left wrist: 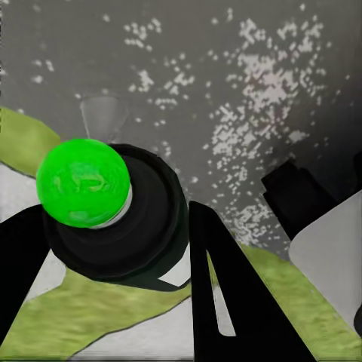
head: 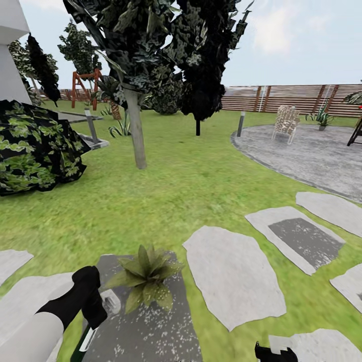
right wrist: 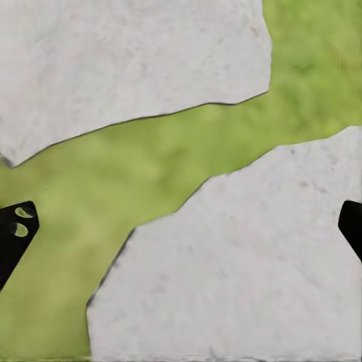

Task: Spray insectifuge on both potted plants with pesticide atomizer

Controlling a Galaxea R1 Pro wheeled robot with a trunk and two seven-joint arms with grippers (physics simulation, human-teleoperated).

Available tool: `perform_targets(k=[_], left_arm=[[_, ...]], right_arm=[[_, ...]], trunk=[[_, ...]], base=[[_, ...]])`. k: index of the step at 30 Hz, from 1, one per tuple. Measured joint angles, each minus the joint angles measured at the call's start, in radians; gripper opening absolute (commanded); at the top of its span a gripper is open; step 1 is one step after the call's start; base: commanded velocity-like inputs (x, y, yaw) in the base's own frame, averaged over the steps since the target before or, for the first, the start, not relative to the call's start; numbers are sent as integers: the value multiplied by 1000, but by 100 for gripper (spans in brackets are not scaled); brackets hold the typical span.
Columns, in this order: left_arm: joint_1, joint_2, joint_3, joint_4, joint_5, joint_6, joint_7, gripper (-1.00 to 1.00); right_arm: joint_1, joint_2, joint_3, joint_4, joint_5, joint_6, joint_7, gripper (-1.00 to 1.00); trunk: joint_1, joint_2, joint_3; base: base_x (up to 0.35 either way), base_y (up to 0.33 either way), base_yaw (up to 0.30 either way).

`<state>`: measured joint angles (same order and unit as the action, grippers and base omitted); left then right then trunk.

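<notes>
1. The left gripper (head: 95, 306) is closed around the pesticide atomizer (left wrist: 113, 211). In the left wrist view its dark fingers (left wrist: 226, 294) press on both sides of the black body, and the bright green cap looks toward the camera. I judge this firm side hold keeps the bottle steady so that the nozzle can be aimed.

2. In the head view the atomizer (head: 83, 342) hangs low under the hand, just beside the potted plant (head: 146, 276). The arm is held close to the plant, probably so that the spray reaches the leaves and not the lawn.

3. This plant sits near the far edge of a dark grey stepping stone (head: 146, 327), which has pale speckles. The same speckled surface appears under the bottle in the left wrist view, so the bottle is over this stone.

4. I can find only one such small rosette here; the second plant of the task remains to be found.

5. The right gripper (right wrist: 181, 226) has its fingers wide apart and holds nothing. It hangs over pale stepping stones (right wrist: 249, 271) and grass, out of the way of the working arm.

6. My judgement: the step in hand is spraying the first plant, and the task is about half open.
</notes>
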<state>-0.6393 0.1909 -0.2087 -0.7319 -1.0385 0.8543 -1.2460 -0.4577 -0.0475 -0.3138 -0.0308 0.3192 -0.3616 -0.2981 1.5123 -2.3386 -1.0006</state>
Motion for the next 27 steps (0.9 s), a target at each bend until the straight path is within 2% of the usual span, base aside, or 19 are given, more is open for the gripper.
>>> perform_targets(k=[7, 10, 19, 27], left_arm=[[0, -1, 1, 0, 0, 0, 0, -100], [0, -2, 0, 1, 17, 1, 1, -100], [0, -1, -1, 1, 21, 0, 1, -100], [0, -2, 0, 0, 20, 0, 0, -100]], right_arm=[[0, 0, -1, -1, -1, 0, -1, 100], [0, 0, 0, -2, -3, 0, -2, 100], [0, 0, -1, -2, -3, 0, -1, 100], [0, 1, -1, -2, -3, 0, -1, 100]], trunk=[[-1, 0, 0], [0, 0, 0], [0, 0, 0], [0, 0, 0]], base=[[73, 235, -27], [74, 13, -271], [-21, 27, -283], [5, 273, -44]])
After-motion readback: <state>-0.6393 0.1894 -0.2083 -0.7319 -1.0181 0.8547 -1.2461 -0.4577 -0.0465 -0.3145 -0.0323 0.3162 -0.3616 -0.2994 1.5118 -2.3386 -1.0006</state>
